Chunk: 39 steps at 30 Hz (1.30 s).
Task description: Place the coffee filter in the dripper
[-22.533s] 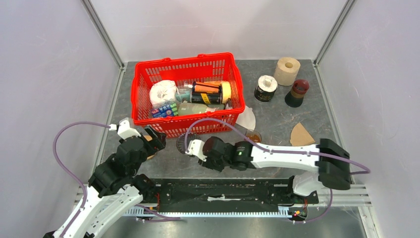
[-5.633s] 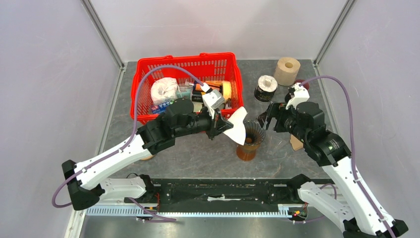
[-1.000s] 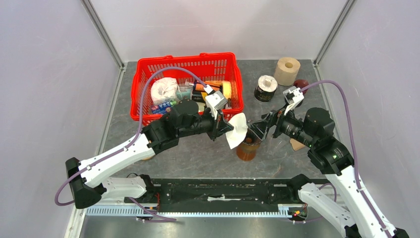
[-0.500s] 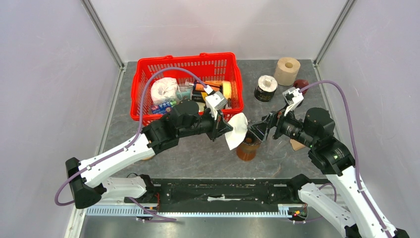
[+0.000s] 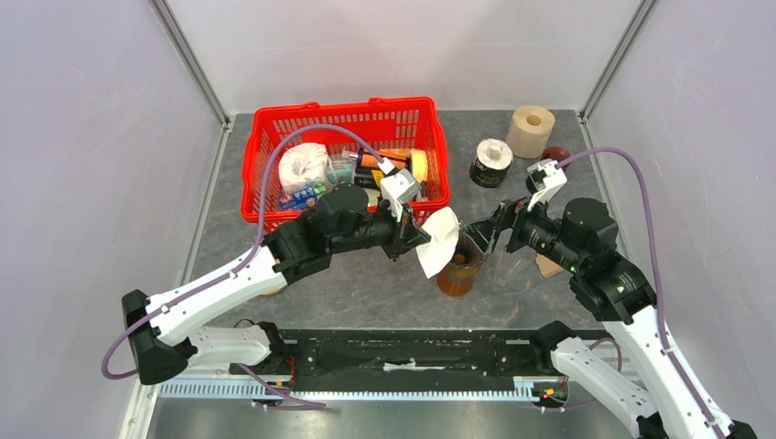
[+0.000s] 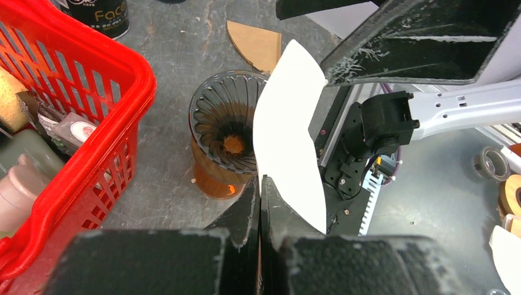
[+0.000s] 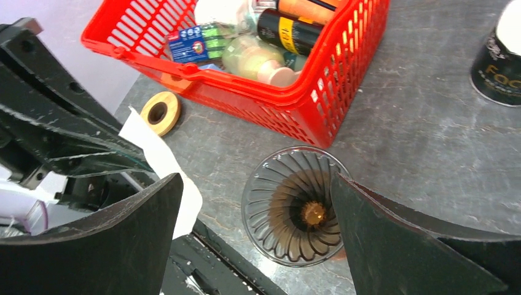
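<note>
The left gripper [image 6: 260,187], its jaws pressed together on one edge of a white filter [image 6: 289,135], holds the paper in the air at the left rim of the dripper [image 7: 295,206]. The filter is not yet inside, and whether paper and rim touch cannot be told. The dripper stands upright on an amber glass, near the red basket [image 5: 343,123]. The right gripper [image 7: 257,178], jaws spread wide and holding nothing, hovers over the dripper's right side. A brown filter [image 6: 255,43] lies flat to the right
</note>
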Motion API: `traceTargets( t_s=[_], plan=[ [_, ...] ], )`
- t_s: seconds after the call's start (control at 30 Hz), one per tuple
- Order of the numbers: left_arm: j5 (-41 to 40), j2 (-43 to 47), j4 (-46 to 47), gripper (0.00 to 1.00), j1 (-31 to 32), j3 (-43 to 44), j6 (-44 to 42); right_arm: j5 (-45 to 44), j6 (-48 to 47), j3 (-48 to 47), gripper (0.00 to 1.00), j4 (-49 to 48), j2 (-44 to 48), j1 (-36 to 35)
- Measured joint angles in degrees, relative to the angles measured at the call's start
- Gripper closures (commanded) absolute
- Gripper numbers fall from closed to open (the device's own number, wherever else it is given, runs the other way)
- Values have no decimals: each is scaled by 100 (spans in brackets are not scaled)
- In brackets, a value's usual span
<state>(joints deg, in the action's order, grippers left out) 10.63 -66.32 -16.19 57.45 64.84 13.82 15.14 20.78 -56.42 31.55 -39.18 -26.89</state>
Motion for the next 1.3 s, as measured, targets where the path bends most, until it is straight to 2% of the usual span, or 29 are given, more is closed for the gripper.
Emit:
traceTargets(
  t_s=[0.3,0.7,1.0,1.3],
  plan=[
    [0,0,0,98,0,0,0,-271,-74,0,3,144,48,0],
    [-2,0,0,98,0,0,0,160,-85,0,3,138,-205,0],
    [-4,0,0,98,0,0,0,284,-81,0,3,98,-79,0],
    [186,0,22,98,0,-7,-9,352,-59,0,3,-140,-348,0]
  ],
)
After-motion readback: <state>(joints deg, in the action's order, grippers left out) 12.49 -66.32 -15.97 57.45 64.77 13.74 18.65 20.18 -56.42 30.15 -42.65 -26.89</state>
